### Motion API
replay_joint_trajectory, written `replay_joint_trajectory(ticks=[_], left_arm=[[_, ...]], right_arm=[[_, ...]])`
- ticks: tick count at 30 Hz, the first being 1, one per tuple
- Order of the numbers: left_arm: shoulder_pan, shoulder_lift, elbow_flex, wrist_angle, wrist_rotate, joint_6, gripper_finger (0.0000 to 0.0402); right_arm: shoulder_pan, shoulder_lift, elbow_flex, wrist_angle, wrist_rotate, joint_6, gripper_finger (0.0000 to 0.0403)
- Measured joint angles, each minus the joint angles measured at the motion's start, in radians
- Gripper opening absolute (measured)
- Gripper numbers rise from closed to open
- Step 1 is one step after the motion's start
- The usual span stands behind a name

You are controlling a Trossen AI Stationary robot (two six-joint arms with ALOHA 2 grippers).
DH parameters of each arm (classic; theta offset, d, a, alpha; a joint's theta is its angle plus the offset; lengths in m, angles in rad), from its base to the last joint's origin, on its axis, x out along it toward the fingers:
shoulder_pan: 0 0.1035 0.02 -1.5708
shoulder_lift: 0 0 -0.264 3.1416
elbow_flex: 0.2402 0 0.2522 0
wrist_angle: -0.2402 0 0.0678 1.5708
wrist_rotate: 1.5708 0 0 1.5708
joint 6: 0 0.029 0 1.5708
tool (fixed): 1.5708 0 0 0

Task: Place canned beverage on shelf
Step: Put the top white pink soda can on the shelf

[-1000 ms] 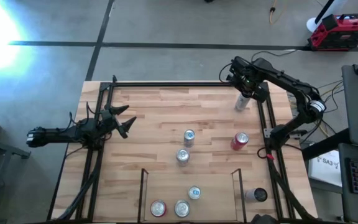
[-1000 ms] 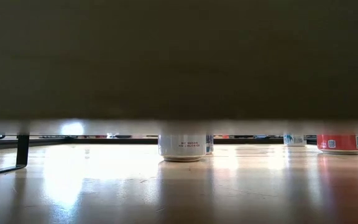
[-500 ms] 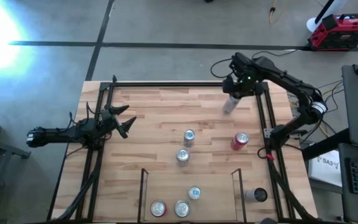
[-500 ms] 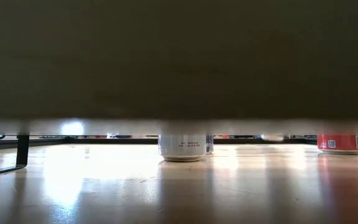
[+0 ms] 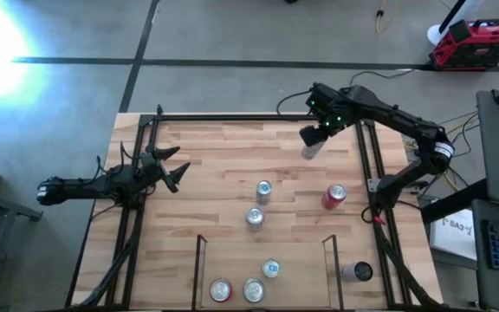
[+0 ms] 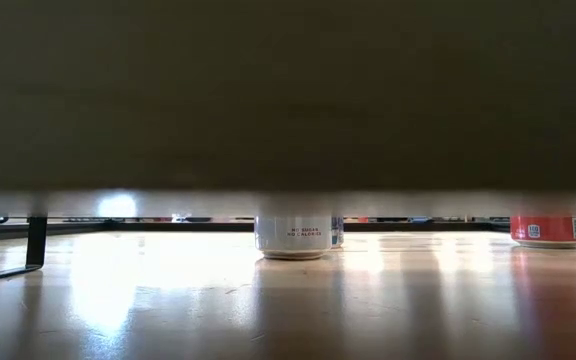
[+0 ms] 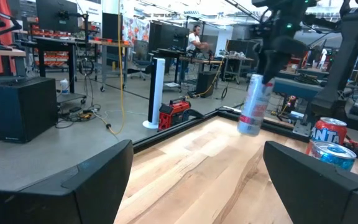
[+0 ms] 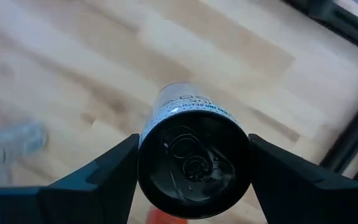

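Note:
My right gripper (image 5: 316,137) is shut on a slim silver can (image 5: 311,149) above the far right part of the table. The can also shows in the left wrist view (image 7: 253,104) and the right wrist view (image 8: 194,163). The shelf (image 5: 262,247) is the bay between two short black rails at the near edge. Three cans stand on its floor (image 5: 221,290) (image 5: 252,290) (image 5: 271,269). My left gripper (image 5: 173,173) is open and empty at the table's left side. My right gripper pinches the can's two opposite sides just below its dark top (image 8: 143,163) between its two fingers (image 8: 107,177). The fingers come from above, pointing down. The can hangs below them, slightly tilted, its lower end (image 7: 248,127) clear of the table.
Two silver cans (image 5: 263,191) (image 5: 254,217) stand mid-table and a red can (image 5: 334,197) stands to their right. Another can (image 5: 358,271) lies outside the shelf's right rail. A large black frame (image 5: 362,156) borders the tabletop. The low view shows a can (image 6: 293,237) and the red can (image 6: 548,230).
My right gripper has lifted the silver can off the table at the far right and carried it toward the table's left edge. The can now hangs clear and slightly tilted.

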Motion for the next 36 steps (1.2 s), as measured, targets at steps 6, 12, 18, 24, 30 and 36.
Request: replay_joint_trajectory(ticks=[6,12,18,24,30,36], left_arm=[[0.0,0.0,0.0,0.0,0.0,0.0,0.0346],[0.0,0.0,0.0,0.0,0.0,0.0,0.0346],[0.0,0.0,0.0,0.0,0.0,0.0,0.0346],[0.0,0.0,0.0,0.0,0.0,0.0,0.0346],[0.0,0.0,0.0,0.0,0.0,0.0,0.0346],[0.0,0.0,0.0,0.0,0.0,0.0,0.0346]], right_arm=[[0.101,0.003,0.0,-0.005,-0.018,-0.117,0.0254],[0.173,0.003,0.0,-0.036,-0.031,-0.291,0.0255],[0.218,0.003,-0.001,-0.085,-0.032,-0.434,0.0255],[0.241,0.003,-0.019,-0.093,-0.056,-0.483,0.0256],[0.274,0.034,-0.035,-0.085,-0.053,-0.492,0.0256],[0.284,0.124,-0.036,-0.047,-0.054,-0.465,0.0256]])
